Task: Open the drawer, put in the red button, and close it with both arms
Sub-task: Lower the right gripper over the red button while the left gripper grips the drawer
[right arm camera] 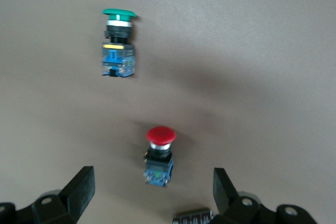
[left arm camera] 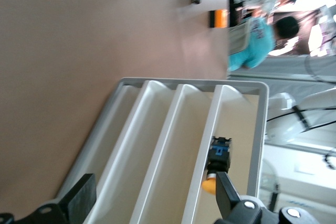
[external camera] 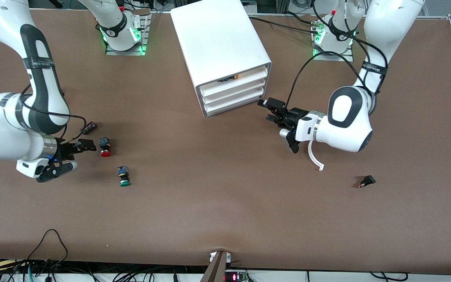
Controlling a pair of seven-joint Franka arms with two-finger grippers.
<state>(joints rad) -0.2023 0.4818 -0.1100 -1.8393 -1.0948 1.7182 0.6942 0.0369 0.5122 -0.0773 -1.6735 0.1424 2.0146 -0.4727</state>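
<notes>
Lying on its side at the centre left of the front view, the red button (external camera: 104,147) rests on the brown table (external camera: 225,211) with its cap turned toward the front camera and its black body and blue block pointing up the frame. In the right wrist view it sits low in the middle of the picture, between the two spread fingers (right arm camera: 79,190) but touching neither. The right gripper (external camera: 73,156) hovers well above the table just beside it, toward the right arm's end, jaws wide apart and holding nothing. A small dark part (external camera: 89,127) lies near the button, a little higher in the front view. The green button (external camera: 123,176), also on its side, lies lower in that view, nearer the front camera.

At the top centre stands the white cabinet (external camera: 219,43), its three drawer fronts all pushed in. The drawer (external camera: 235,102) at the bottom of the stack is closed; an orange-and-black bit (external camera: 229,78) shows at the rim of the topmost front. The left gripper (external camera: 272,111) hangs in front of the cabinet, just beside the drawer fronts toward the left arm's end, its fingers parted and empty, pointing at the fronts. A black connector (external camera: 367,181) lies at the lower right.
</notes>
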